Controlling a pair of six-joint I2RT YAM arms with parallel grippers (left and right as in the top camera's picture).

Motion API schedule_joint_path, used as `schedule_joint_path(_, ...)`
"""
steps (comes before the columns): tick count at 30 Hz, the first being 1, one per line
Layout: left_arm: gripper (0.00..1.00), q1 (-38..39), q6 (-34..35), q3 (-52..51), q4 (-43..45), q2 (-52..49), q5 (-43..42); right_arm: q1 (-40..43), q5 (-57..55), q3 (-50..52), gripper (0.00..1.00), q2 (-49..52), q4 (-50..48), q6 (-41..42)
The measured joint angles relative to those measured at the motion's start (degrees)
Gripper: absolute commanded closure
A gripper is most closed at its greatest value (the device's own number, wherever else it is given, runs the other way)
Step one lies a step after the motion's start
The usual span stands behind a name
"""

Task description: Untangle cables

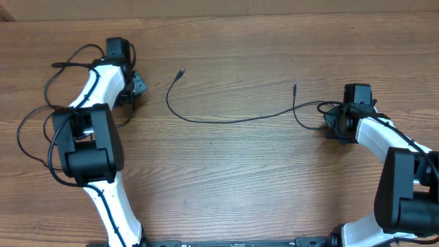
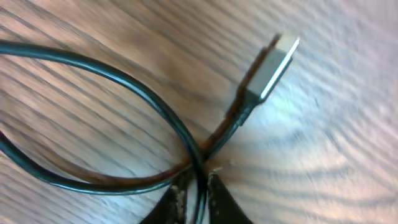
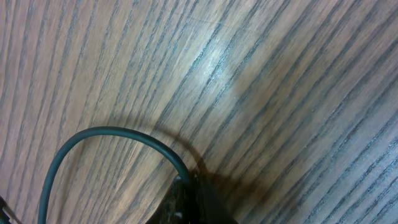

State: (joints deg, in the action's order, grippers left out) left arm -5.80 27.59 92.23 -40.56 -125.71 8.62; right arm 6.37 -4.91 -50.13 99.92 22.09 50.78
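A thin black cable (image 1: 226, 121) lies across the middle of the table, one plug end (image 1: 181, 71) at the upper left. Near my right gripper (image 1: 334, 127) another cable end (image 1: 295, 87) points up. In the right wrist view that gripper (image 3: 189, 183) is shut on a black cable (image 3: 93, 134) that arcs away to the left. My left gripper (image 1: 137, 86) is at the far left. In the left wrist view a looped cable (image 2: 124, 74) with a silver plug (image 2: 273, 59) runs between the left gripper's (image 2: 199, 183) fingertips, which stand slightly apart with a thin gap beside the cord.
Loops of black cord (image 1: 31, 123) spread over the wood left of the left arm (image 1: 89, 137). The right arm (image 1: 401, 171) fills the lower right corner. The table's far edge (image 1: 219, 15) runs along the top.
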Motion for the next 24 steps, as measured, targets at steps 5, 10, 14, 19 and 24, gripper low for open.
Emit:
schedule_joint_path(5,0.54,-1.18,0.48,0.98,0.07,-0.11,-1.31,0.00,0.02,0.00,0.95,0.00,0.04,0.00)
schedule_joint_path(10,0.08,-1.05,-1.64,8.63,-2.14,-0.98,-4.96,0.00,0.02,0.00,0.95,0.00,0.00,0.02)
schedule_joint_path(14,0.07,-1.05,-2.10,18.45,-7.21,-0.98,-8.90,0.00,0.33,-0.04,0.75,0.00,-0.15,0.17)
schedule_joint_path(19,0.06,-1.05,-2.12,26.01,-15.13,-0.94,-15.54,-0.74,2.08,-0.85,0.34,-0.22,-0.46,-0.04)
schedule_joint_path(24,0.06,-0.04,-2.34,25.92,-24.98,-0.94,-20.76,-0.87,5.62,-0.92,0.11,-0.68,-1.62,-3.87)
